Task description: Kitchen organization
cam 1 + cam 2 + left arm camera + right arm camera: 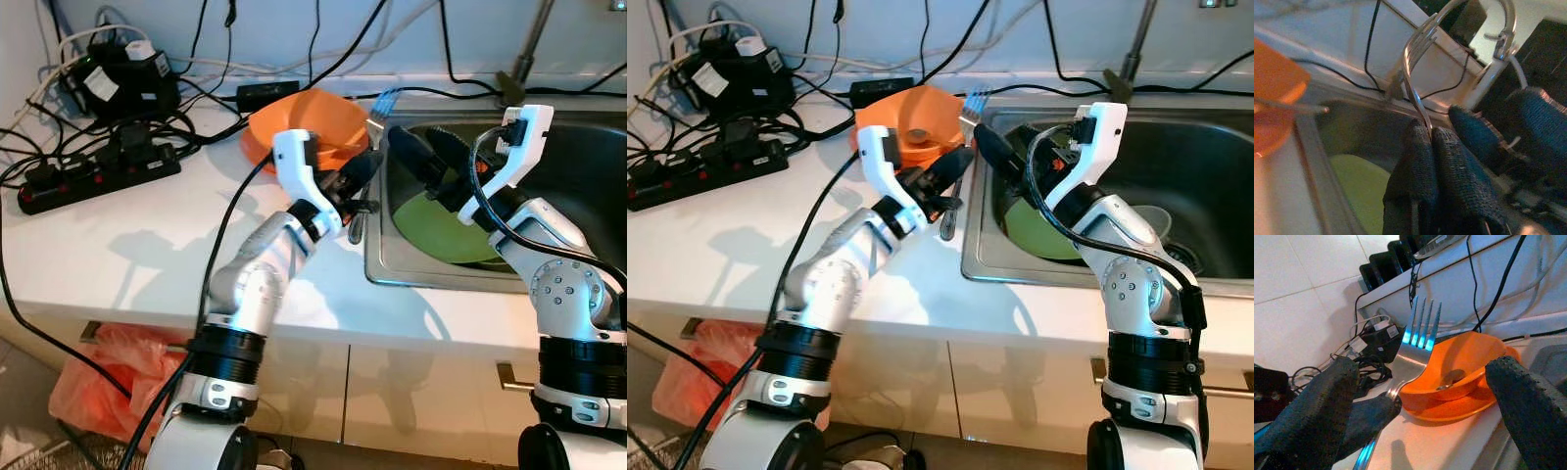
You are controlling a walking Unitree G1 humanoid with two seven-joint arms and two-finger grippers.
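— White counter (118, 245), steel sink (431, 274) set into it; what's near the sink?
— An orange bowl (323, 122) just beside it, a black power strip (98, 176) farther off.
— Any labels?
— None readable. The left gripper (367, 166) pinches a fork (382, 103) upright at the sink's edge; the right gripper (431, 152) spreads wide beside it.

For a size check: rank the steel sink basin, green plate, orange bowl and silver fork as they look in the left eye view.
1. Steel sink basin
2. Green plate and orange bowl: alike, the plate partly hidden, so unranked
3. Silver fork
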